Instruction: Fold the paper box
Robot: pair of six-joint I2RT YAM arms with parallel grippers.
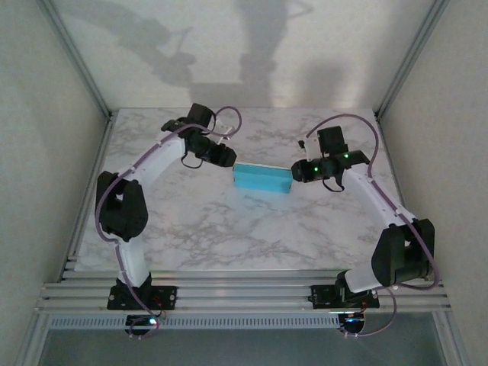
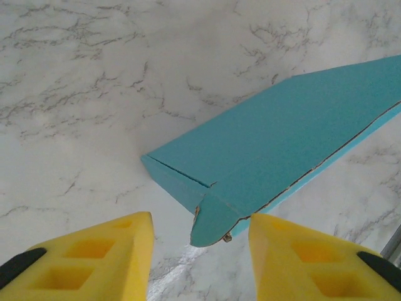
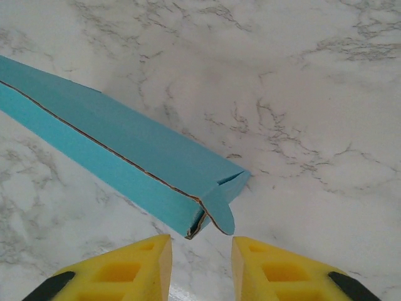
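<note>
At the near side of the left wrist view, the left gripper has its jaws apart; the rounded end flap of the paper box sits between the yellow fingertips and is not clamped. Right gripper: jaws narrowly apart, with the opposite end flap just ahead of the gap. Farther out, mid-way across the marble table, the box stands folded up (turquoise side out), one gripper at each short end.
</note>
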